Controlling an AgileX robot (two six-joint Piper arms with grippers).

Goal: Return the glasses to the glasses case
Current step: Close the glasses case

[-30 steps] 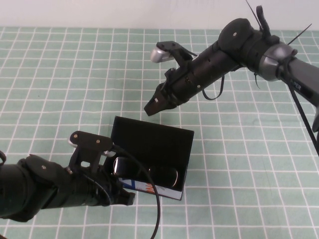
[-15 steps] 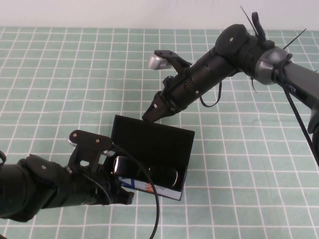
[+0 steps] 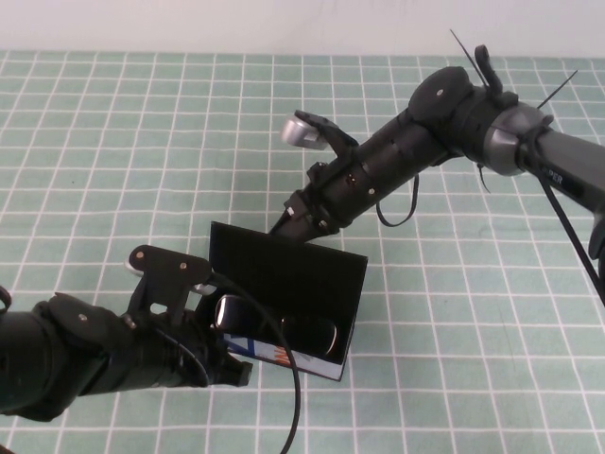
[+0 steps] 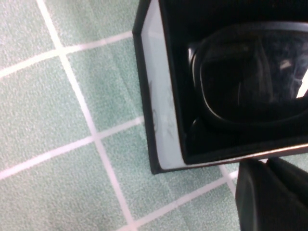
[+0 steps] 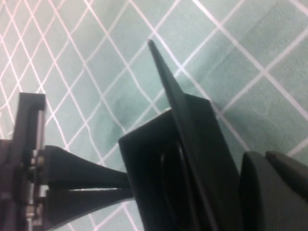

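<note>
The black glasses case (image 3: 312, 274) lies open near the table's front, its flap lid standing up. The black glasses (image 3: 279, 326) lie inside it, and they also show in the left wrist view (image 4: 250, 82). My left gripper (image 3: 241, 371) is shut and rests against the case's near side by the white printed strip (image 3: 284, 357); its tips show in its own wrist view (image 4: 267, 166). My right gripper (image 3: 288, 222) is shut, with its tip against the back of the raised lid (image 5: 192, 125) at its far edge.
The table is covered by a green cloth with a white grid (image 3: 113, 161). A white wall (image 3: 189, 24) runs along the far edge. The left arm's cable (image 3: 295, 397) loops over the case's near side.
My right gripper has come down and towards me from above the cloth to the lid's far edge. The left gripper, case and glasses have hardly moved.
</note>
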